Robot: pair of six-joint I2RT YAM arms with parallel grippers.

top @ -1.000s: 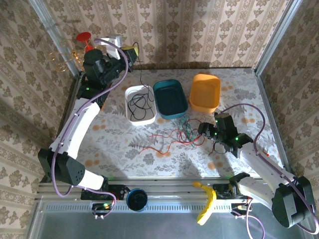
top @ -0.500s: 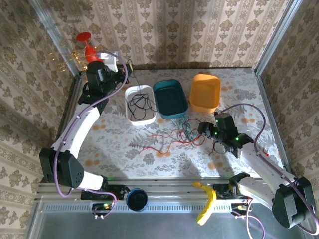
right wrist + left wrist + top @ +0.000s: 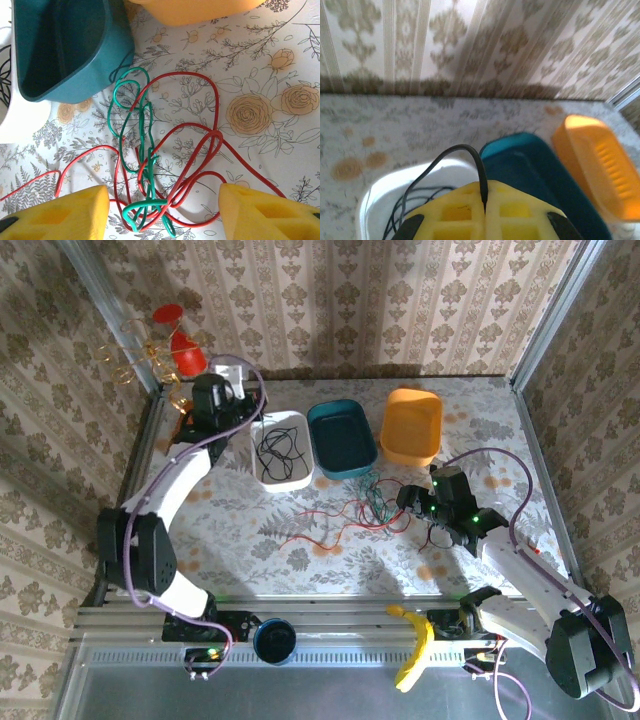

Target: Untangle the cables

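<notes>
Left claw point(image 3: 485, 200) closed, black cable point(image 3: 461, 148) pinched in its seam. Arm has come down in the last second; the cable's slack lies in the white tray point(image 3: 262, 476). Right claw point(image 3: 162, 202) part open, unmoved, straddling the red cable point(image 3: 212, 97) and green cable point(image 3: 119, 100) knotted beside the teal tray point(image 3: 75, 92). Black looks freed; that knot remains

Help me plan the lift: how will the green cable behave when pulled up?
Probably floppy: the green cable lies in loose curls. It likely drags the red cable along, since both interweave. It looks thin, so probably light.
</notes>
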